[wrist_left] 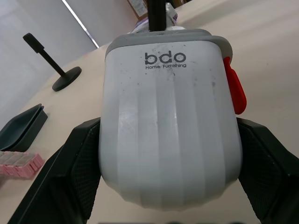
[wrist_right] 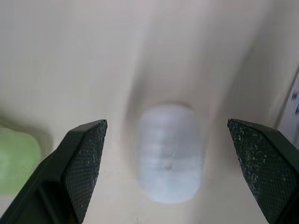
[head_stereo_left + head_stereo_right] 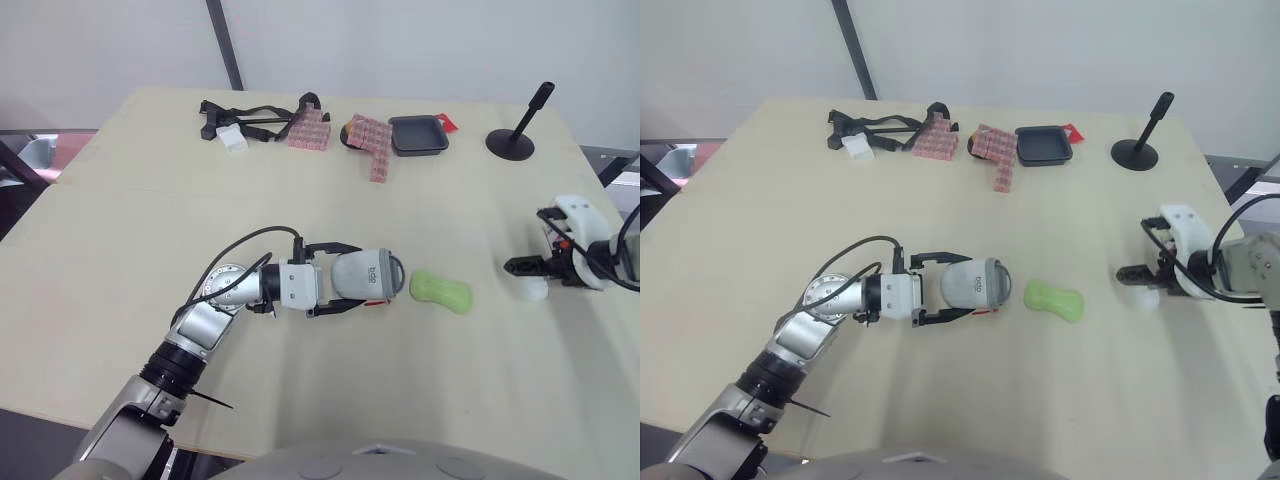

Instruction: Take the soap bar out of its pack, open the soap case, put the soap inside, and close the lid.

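Note:
A grey soap case [image 3: 365, 275] marked "bdo", with a red latch [image 1: 233, 86] on one side, lies on its side just off the table's middle. My left gripper [image 3: 350, 277] is shut on it, one black finger [image 1: 74, 163] on each side. A green waisted thing [image 3: 441, 291] lies on the table just right of the case, apart from it. At the right, my right gripper [image 3: 522, 267] is open above a pale white oval piece [image 2: 170, 158], which lies between its fingers [image 2: 84, 154] without touching them.
Along the table's far edge lie black straps with a white tag [image 3: 245, 118], two pink blocks [image 3: 310, 130] [image 3: 372, 146], a dark tray [image 3: 418, 134] and a black stand [image 3: 512, 140]. The table [image 3: 120, 260] ends close behind my right gripper.

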You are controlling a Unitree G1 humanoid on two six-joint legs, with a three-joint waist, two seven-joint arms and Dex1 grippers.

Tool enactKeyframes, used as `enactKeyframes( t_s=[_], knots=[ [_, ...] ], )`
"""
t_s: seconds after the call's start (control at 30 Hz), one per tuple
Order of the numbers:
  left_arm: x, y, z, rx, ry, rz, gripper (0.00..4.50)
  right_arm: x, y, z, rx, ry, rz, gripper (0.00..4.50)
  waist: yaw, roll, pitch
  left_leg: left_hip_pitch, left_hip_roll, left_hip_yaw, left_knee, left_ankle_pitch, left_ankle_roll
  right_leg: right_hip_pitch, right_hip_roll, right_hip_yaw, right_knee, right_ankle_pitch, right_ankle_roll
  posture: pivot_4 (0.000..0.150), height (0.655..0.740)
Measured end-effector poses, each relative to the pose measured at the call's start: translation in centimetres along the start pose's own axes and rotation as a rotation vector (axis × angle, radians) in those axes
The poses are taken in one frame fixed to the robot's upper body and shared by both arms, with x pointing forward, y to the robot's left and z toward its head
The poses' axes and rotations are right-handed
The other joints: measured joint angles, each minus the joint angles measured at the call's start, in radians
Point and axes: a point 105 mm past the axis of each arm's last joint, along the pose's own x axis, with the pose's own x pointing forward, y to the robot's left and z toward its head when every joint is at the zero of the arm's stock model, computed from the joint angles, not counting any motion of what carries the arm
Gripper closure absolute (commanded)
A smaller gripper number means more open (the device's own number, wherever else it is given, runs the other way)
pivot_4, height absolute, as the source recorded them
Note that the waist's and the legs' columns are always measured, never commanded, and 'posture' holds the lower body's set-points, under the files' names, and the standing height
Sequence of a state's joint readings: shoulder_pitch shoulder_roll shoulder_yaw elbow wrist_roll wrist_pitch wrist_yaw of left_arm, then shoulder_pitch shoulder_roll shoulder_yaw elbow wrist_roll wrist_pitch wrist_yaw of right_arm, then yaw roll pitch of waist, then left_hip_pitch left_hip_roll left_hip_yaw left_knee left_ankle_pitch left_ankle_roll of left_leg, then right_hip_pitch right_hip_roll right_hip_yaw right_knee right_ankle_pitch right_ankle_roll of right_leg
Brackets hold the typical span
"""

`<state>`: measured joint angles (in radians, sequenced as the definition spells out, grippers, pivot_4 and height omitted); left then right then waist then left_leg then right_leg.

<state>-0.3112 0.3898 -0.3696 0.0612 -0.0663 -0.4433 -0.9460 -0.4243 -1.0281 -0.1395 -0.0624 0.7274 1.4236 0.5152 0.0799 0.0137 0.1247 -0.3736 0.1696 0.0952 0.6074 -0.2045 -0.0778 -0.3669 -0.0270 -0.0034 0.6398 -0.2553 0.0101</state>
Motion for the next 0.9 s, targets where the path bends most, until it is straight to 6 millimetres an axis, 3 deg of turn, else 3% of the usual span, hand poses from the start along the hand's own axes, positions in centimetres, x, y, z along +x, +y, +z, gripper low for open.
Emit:
enactKeyframes(
  t_s=[0.1,0.2,0.3,0.43,0.5,0.63,0.77,0.9],
  knots=[
    [-0.2,0.0,-0.1,0.002,0.007,-0.006,1.03,-0.8,1.4,1.9,-0.107,-0.156,0.117,0.04,0.001,0.0,0.0,0.0,0.0,0.0,0.0,0.0,0.0,0.0,0.0,0.0,0.0,0.0,0.0,0.15,0.74],
    [-0.5,-0.1,-0.2,-0.004,0.013,-0.025,1.03,-1.8,4.2,3.0,-0.259,-0.366,0.299,0.04,0.002,0.0,0.0,-0.001,0.001,0.0,0.0,-0.001,0.001,0.0,0.0,-0.001,-0.001,0.0,0.0,0.15,0.74],
    [-0.5,-0.1,-0.1,-0.048,-0.005,-0.031,1.03,-1.7,6.9,2.3,-0.343,-0.48,0.449,0.04,0.0,0.0,0.0,-0.002,0.0,0.0,0.001,-0.002,0.005,-0.002,-0.001,-0.001,0.001,0.0,0.0,0.15,0.74],
    [-0.7,0.2,-0.2,-0.116,-0.006,-0.034,1.03,-1.6,8.4,1.9,-0.484,-0.547,0.517,0.04,-0.002,0.0,0.0,-0.002,0.001,0.0,0.002,-0.004,0.007,-0.003,-0.001,-0.001,0.002,0.0,-0.001,0.15,0.74],
    [-1.2,0.0,-0.4,-0.142,0.015,-0.078,1.03,-1.4,10.4,0.2,-0.638,-0.621,0.635,0.04,-0.004,-0.002,-0.001,-0.002,0.002,0.001,0.001,-0.004,0.008,-0.005,0.0,-0.001,0.003,-0.001,-0.001,0.15,0.74],
    [-2.1,0.0,-0.9,-0.168,0.063,-0.133,1.03,-1.1,13.1,-2.6,-0.739,-0.67,0.829,0.04,-0.01,-0.001,-0.001,-0.005,0.001,0.001,0.004,-0.004,0.01,-0.012,-0.002,0.0,0.007,-0.001,-0.001,0.15,0.74],
    [-2.6,-0.3,-1.3,-0.185,0.093,-0.172,1.03,-0.8,14.3,-4.8,-0.797,-0.678,0.912,0.04,-0.013,-0.002,0.0,-0.004,0.001,0.001,0.006,-0.004,0.011,-0.012,-0.002,0.0,0.008,-0.001,-0.001,0.15,0.74],
    [-2.8,0.0,-1.4,-0.183,0.104,-0.177,1.03,-0.1,13.9,-6.0,-0.781,-0.693,0.873,0.04,-0.017,-0.002,0.0,-0.004,0.001,0.001,0.007,-0.004,0.012,-0.012,-0.002,0.0,0.009,-0.003,-0.005,0.15,0.74]
  ],
)
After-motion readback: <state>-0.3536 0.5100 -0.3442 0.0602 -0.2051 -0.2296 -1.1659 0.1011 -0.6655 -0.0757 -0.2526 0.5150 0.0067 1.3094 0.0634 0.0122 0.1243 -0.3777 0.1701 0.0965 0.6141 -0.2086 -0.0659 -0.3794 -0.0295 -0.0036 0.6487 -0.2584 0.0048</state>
